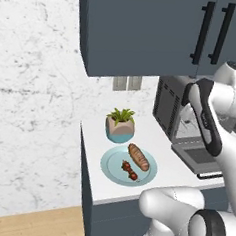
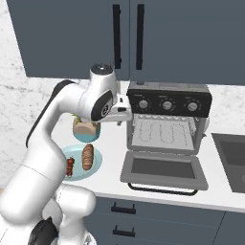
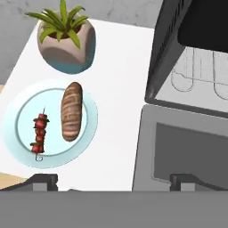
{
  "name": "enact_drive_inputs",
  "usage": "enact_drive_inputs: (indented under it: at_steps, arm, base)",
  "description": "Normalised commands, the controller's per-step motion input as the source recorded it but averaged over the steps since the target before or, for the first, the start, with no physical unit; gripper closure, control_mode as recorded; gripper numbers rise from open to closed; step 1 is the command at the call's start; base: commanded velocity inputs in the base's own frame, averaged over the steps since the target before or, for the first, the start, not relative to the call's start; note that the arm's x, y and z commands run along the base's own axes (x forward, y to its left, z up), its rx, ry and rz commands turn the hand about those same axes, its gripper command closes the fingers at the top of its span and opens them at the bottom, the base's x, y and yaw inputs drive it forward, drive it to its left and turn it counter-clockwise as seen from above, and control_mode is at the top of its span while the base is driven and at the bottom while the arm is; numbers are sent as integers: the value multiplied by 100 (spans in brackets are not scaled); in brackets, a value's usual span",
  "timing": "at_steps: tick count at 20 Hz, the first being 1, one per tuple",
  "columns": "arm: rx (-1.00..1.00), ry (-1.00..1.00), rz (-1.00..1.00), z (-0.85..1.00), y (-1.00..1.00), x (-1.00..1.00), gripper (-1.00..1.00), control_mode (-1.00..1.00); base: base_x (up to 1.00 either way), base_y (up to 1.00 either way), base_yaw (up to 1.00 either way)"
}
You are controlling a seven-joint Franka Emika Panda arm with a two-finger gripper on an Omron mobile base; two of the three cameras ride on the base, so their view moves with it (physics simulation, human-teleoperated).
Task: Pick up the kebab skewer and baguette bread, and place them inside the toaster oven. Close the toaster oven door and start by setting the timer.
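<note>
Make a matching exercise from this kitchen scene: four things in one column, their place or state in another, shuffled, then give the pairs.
Things:
1. kebab skewer
2. baguette bread
3. toaster oven door
4. potted plant

Places or states:
A. dropped open, flat in front of the toaster oven
B. on the counter beyond the plate, off it
C. on the plate, on the side nearer the oven
D. on the plate, on the side farther from the oven

Pairs: 1-D, 2-C, 3-A, 4-B
</note>
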Motion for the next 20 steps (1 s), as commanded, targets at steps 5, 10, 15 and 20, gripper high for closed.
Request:
enact_drive_inputs:
  at_steps: [5,10,15,20]
  arm:
    - [0,-28,49,-25,-82,0,-100,-100]
    - [0,-39,24,-46,-7,2,-100,-100]
    - [0,-24,8,-37,-27,8,-100,-100]
    - [0,-27,9,-13,-27,14,-100,-100]
  base:
    - [0,0,0]
    - [0,0,0]
    - [0,0,0]
    - [0,0,0]
